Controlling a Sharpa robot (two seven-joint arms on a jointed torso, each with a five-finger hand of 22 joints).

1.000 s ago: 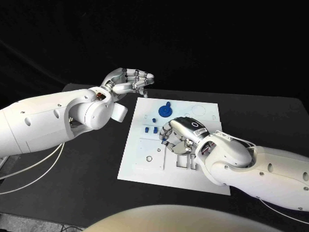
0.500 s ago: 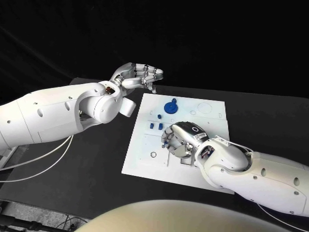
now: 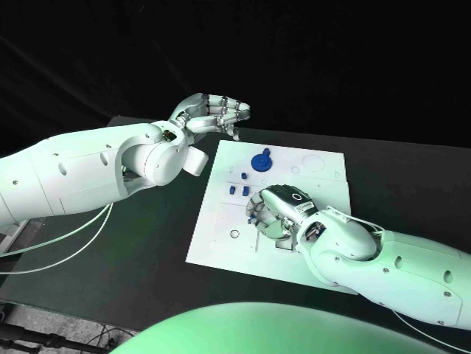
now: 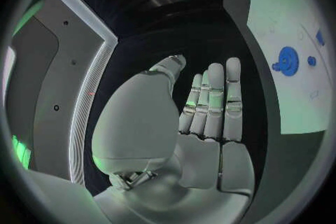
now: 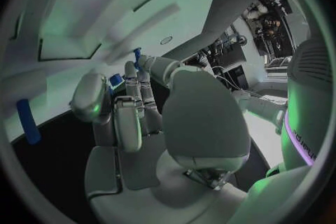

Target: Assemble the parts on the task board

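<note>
White and stiff, the task board (image 3: 220,236) lies flat in the middle of the black table (image 3: 107,280); its long axis is seen running from the near edge of the table to the far edge, tilted a little. It is judged rigid and light, likely to slide if pushed, so it is better pressed down than lifted.

The round blue part (image 3: 261,162) is seated near the board's far edge, with a small knob beside it; it is judged hard plastic, light and smooth, best taken by its rim.

The small blue pegs (image 3: 236,190) are found at the board's left side, just beside the right hand (image 3: 281,210). Their long axes appear to lie roughly along the board's length. They are judged light, stiff and slippery, best pinched across the middle.

The right hand is lowered over the board's centre with fingers curled down; a blue piece (image 5: 137,55) is seen at its fingertips, but whether it is gripped cannot be told.

The left hand (image 3: 212,114) is held off the board, beyond its far left corner, with nothing in it and its fingers straight in the wrist view.
</note>
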